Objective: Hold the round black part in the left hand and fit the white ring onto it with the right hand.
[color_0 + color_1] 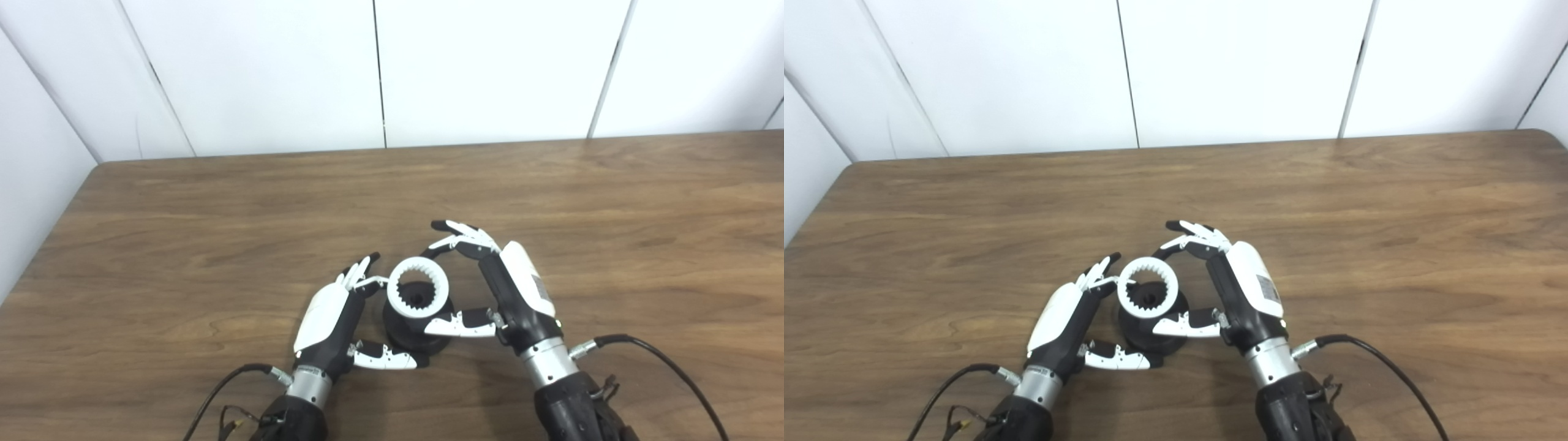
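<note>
I have the black part (416, 327) standing on the worktop (184, 233) close to the near edge, roughly mid-width. The white ring (418, 286), toothed on its inside, is held by my right hand just above the part, tilted a little toward me; it is not yet seated.

My left robot hand (334, 315) is on the part's left side, fingers (358, 274) reaching up to the ring's left rim and touching or nearly touching it, thumb low in front by the part's base. The fingers are spread and only loosely curled; I cannot tell if it truly grips anything.

My right robot hand (508, 288) is on the right side, index finger touching the ring's back rim and the other fingers clear of it, thumb lying across the front of the part against the ring's near rim. It is part shut, holding the ring between index finger and thumb.

Room: the far half of the worktop is bare up to the white wall (380, 67), and both sides are bare out to the left and right edges. Cables trail from both wrists at the near edge.
</note>
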Action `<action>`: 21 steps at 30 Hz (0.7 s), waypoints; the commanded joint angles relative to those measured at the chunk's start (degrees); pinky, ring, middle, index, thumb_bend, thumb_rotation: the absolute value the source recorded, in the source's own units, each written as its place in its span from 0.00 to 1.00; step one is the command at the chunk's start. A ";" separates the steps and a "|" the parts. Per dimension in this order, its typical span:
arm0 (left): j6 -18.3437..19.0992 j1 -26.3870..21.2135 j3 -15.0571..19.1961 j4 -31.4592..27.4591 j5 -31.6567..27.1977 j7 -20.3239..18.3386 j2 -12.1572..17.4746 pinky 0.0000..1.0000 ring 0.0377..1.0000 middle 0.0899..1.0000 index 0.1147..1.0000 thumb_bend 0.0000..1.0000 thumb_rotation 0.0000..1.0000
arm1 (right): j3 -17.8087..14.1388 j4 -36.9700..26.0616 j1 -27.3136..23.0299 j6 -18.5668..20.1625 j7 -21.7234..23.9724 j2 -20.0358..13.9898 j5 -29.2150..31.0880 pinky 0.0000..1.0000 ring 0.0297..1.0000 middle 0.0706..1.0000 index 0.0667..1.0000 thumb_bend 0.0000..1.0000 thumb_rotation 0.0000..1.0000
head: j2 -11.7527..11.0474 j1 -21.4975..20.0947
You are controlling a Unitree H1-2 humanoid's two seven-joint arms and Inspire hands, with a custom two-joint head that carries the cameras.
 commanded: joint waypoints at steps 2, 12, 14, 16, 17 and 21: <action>-0.67 -1.19 -0.28 -0.52 -0.19 0.55 -0.38 1.00 1.00 1.00 0.57 0.91 0.27 | 0.39 -0.46 -1.31 -2.11 -0.79 1.33 -0.08 0.94 0.88 0.84 0.45 0.52 0.16 | 0.19 0.18; 0.73 -1.02 -0.35 -1.74 0.09 -0.43 -0.45 1.00 1.00 1.00 0.57 0.91 0.27 | 0.54 1.10 -0.83 -1.35 -0.25 0.85 -0.38 0.97 0.89 0.85 0.45 0.52 0.16 | 0.69 0.44; 1.07 -0.97 -0.30 -1.98 0.07 -0.57 -0.46 1.00 1.00 1.00 0.57 0.91 0.26 | 0.40 1.29 -0.69 -1.61 -0.34 0.66 -0.20 0.97 0.89 0.85 0.45 0.52 0.16 | 0.76 0.45; 1.12 -0.96 -0.33 -2.09 0.13 -0.55 -0.39 1.00 1.00 1.00 0.57 0.91 0.27 | 0.31 1.56 -0.61 -1.98 -0.52 0.44 -0.13 0.97 0.89 0.85 0.45 0.52 0.16 | 0.82 0.45; 1.07 -0.97 -0.43 -2.15 0.27 -0.53 -0.27 1.00 1.00 1.00 0.57 0.91 0.27 | 0.26 1.74 -0.56 -2.17 -0.67 0.31 -0.16 0.97 0.89 0.85 0.45 0.52 0.16 | 0.87 0.46; 1.19 -0.92 -0.59 -2.43 0.31 -0.55 -0.14 1.00 1.00 1.00 0.57 0.91 0.29 | -0.04 2.13 -0.44 -2.41 -0.88 0.11 -0.04 0.97 0.88 0.84 0.45 0.52 0.16 | 1.09 0.51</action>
